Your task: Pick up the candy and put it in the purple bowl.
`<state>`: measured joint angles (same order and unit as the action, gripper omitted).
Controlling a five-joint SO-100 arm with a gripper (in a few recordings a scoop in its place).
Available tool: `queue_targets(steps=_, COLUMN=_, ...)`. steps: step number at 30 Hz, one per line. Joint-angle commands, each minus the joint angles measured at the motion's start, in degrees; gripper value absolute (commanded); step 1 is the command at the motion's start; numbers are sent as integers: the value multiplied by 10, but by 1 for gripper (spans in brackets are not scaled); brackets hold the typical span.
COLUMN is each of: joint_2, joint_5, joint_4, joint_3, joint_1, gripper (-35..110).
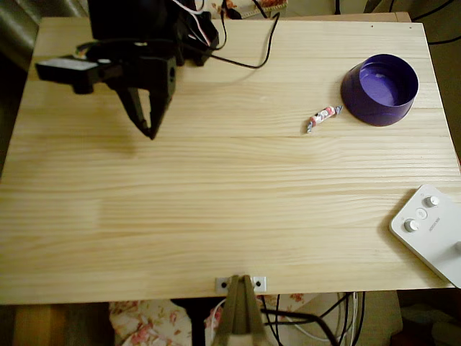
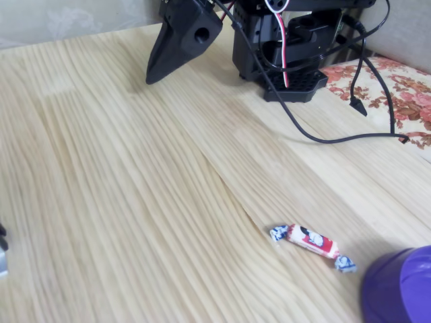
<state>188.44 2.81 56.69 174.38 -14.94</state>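
One candy point(image 1: 323, 118) lies flat on bare wood in the overhead view, red/white wrapper w/ twisted ends, tilted so its right end points toward the purple bowl point(image 1: 380, 89). Candy sits just left of the bowl, close but apart. In the fixed view the candy point(image 2: 312, 247) is sharper, while the bowl point(image 2: 399, 289) is cut off at the bottom-right corner (only a curved slice of wall shows). Gripper point(image 1: 150, 130) hangs over the table's point(image 1: 216, 216) far-left part, well apart from the candy, fingers drawn together to a narrow point, holding nothing. In the fixed view its tip point(image 2: 151, 77) reads as one dark wedge. A white box w/ round knobs point(image 1: 430, 231) is cut off at the near-right edge.
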Motion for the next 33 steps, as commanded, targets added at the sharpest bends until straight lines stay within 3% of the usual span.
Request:
queue_targets(steps=1, joint_2=6, joint_5=4, joint_4=-6, joint_3=-5, joint_1=-5, gripper=-1)
queue_targets(steps=33, joint_2=6, joint_5=3, joint_4=25, joint_3=-29, joint_1=7, gripper=-1)
